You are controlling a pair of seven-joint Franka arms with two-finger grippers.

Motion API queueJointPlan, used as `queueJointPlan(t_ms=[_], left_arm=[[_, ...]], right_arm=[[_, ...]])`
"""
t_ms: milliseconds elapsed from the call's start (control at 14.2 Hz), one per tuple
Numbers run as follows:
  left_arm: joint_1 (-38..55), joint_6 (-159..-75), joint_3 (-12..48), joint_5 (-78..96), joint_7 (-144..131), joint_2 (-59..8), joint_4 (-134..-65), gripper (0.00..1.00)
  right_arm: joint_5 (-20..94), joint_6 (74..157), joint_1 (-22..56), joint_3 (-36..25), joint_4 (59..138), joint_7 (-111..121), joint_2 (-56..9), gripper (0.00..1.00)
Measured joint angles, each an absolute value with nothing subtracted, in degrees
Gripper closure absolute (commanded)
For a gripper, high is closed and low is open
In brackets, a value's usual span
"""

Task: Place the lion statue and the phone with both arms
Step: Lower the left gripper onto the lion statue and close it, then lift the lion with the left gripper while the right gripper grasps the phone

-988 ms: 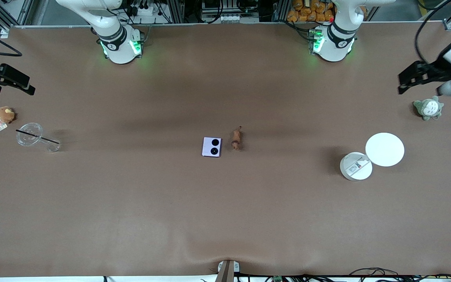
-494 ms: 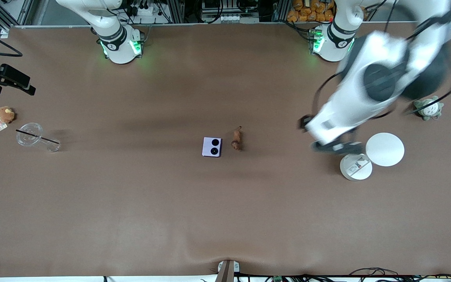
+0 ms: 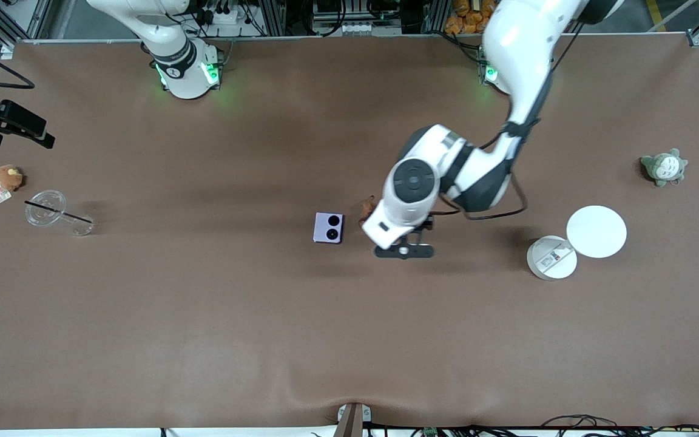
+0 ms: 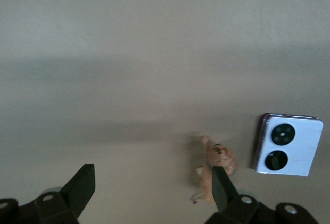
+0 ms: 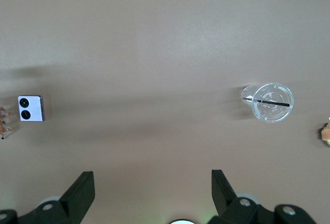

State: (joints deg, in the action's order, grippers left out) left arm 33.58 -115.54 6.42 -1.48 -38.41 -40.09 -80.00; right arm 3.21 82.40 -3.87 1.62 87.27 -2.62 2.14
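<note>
my left gripper hangs over the middle of the brown table, its two dark fingers spread wide with nothing between them. in my left wrist view the tiny reddish-brown lion statue lies just beside one fingertip, partly covered by it, not touched as far as i can tell. the figurine is slim, lying on its side, with a paler tan body, a darker head and thin legs; in the front view only a small brown part of it shows past my left wrist.

just beside the lion, toward the right arm's end of the table, sits the small square pale-lilac folded phone. it lies flat, two large black round camera circles stacked along the edge that faces the lion. the two are near each other but apart.

my right gripper waits high above the right arm's end of the table, near the edge by the bases, fingers parted wide and empty. in its view are a clear plastic cup with a black straw and the phone.

near the left arm's end lie two white round discs that overlap, and a grey-green plush toy. an orange-brown plush toy sits at the right arm's end.
</note>
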Motion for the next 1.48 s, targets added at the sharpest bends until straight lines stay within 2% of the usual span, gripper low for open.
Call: queueJointPlan(t_ms=[424,565,635,706,847,918,1129,1482], left_arm=[[38.00,-121.18,6.35,-1.50,-47.91,-44.15,-78.70,0.00],[39.10,-122.12,6.32,-1.51,-50.38,-45.99,-78.69,0.07],[39.33,-122.41,6.32,-1.51,-50.79,-46.67,-78.68,0.18],[39.36,-122.52,6.30,-1.51,-50.89,-47.13,-78.68,0.38],[39.31,-122.54,6.09,-1.51,-50.89,-47.33,-78.67,0.85],[39.30,-122.53,6.01,-1.51,-50.89,-47.33,-78.67,1.00],[39.53,-122.47,6.01,-4.20,-50.89,-47.39,-78.70,1.00],[38.11,-121.11,5.08,-8.97,-48.68,-46.13,-78.01,1.00]], right_arm=[[3.21,82.40,-4.01,1.60,87.31,-2.63,2.14,0.00],[3.21,82.43,-4.01,1.65,87.41,-2.63,2.14,0.00],[3.21,82.55,-4.00,1.71,87.54,-2.63,2.09,0.00],[3.22,82.86,-4.00,1.76,87.66,-2.63,1.92,0.00],[3.25,84.23,-3.99,1.85,87.78,-2.61,1.03,0.00],[3.34,85.47,-3.95,1.98,87.92,-2.61,0.22,0.00],[5.12,88.62,-2.98,2.59,88.15,-2.60,-4.14,0.00],[8.01,90.54,2.17,2.95,88.21,-2.60,-15.20,0.00]])
